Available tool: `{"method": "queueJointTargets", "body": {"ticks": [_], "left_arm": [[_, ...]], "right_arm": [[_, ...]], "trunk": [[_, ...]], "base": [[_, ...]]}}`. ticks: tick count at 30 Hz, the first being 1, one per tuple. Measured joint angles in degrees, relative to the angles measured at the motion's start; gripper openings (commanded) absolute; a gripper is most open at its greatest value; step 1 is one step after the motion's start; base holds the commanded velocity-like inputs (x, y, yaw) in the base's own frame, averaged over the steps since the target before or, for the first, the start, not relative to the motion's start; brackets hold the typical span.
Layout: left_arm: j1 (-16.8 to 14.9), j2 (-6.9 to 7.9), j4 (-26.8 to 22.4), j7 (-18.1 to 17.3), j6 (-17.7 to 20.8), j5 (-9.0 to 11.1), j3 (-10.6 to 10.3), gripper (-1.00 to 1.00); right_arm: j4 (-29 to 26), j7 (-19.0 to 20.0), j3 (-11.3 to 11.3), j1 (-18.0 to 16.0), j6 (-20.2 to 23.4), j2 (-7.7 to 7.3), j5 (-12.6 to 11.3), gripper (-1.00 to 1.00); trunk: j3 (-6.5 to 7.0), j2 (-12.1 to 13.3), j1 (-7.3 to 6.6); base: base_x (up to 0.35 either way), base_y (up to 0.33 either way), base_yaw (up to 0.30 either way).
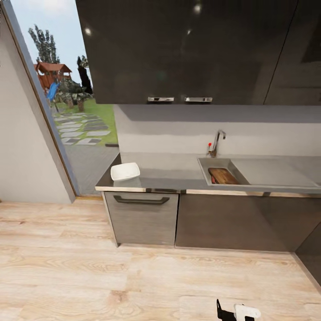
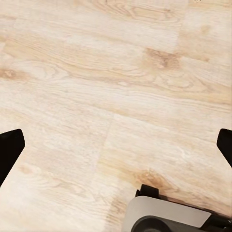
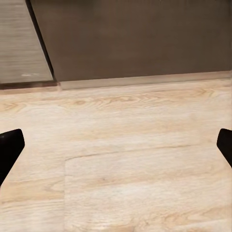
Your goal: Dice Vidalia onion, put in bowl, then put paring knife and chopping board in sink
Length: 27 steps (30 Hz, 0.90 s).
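Brown board (image 1: 223, 175) lies in the sink (image 1: 209, 162) at three o'clock from the bowl (image 1: 125, 171); both grippers (image 2: 116, 140) (image 3: 116, 140) gape, holding nothing.

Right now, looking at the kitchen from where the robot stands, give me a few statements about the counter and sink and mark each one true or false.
1. The chopping board lies inside the sink. True.
2. The bowl sits in the sink. False: it stands on the countertop, near its left end.
3. The tap stands behind the sink basin. True.
4. The left gripper is shut on the knife. False: its fingers are spread over bare floor.
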Motion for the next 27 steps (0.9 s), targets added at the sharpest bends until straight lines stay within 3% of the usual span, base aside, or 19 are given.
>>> {"method": "queueJointTargets", "body": {"ticks": [19,27], "left_arm": [[0.0,0.0,-0.02,0.0,0.02,0.0,0.0,1.0],[-0.01,0.0,0.0,0.0,0.02,-0.01,0.0,1.0]], "right_arm": [[0.0,-0.03,0.0,0.0,0.0,0.02,0.01,1.0],[-0.02,-0.04,0.01,0.01,0.0,0.03,0.0,1.0]], "trunk": [[1.21,0.01,0.0],[1.31,0.01,0.0]], "base": [[0.0,0.0,-0.001],[0.0,0.0,-0.21]]}}
